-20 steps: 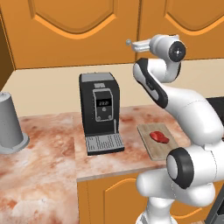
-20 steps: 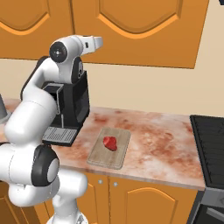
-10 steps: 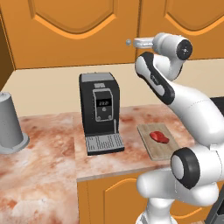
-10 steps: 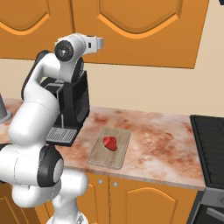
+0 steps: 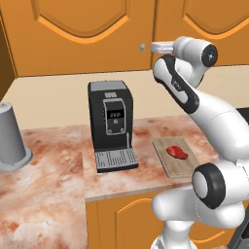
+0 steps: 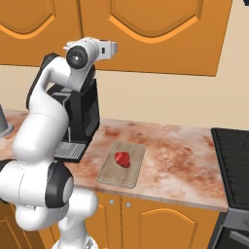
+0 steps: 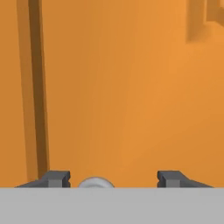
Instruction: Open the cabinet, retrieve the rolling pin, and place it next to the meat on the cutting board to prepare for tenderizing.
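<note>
The orange cabinet [image 5: 204, 19] door is shut. My gripper [image 5: 153, 47] is raised to its left edge, just right of the seam between the two doors. In the hand view the gripper [image 7: 113, 179] is open, and the door's small grey knob [image 7: 95, 182] sits between its fingertips [image 7: 57, 178], nearer the left one, with a gap on each side. On the counter below, the red meat [image 5: 177, 152] lies on the light wooden cutting board [image 5: 169, 168], also seen from the right as meat [image 6: 122, 159] on the cutting board [image 6: 119, 177]. The rolling pin is out of view.
A black coffee machine [image 5: 112, 121] stands left of the board. A grey canister [image 5: 10, 133] is at the counter's far left. The twin door's knob [image 5: 142, 47] sits just left of my hand. A dark stove [image 6: 233, 160] borders the counter at the right.
The arm's upper joints have swung to the right and the hand has shifted slightly right along the cabinet front. The meat and board have not moved.
</note>
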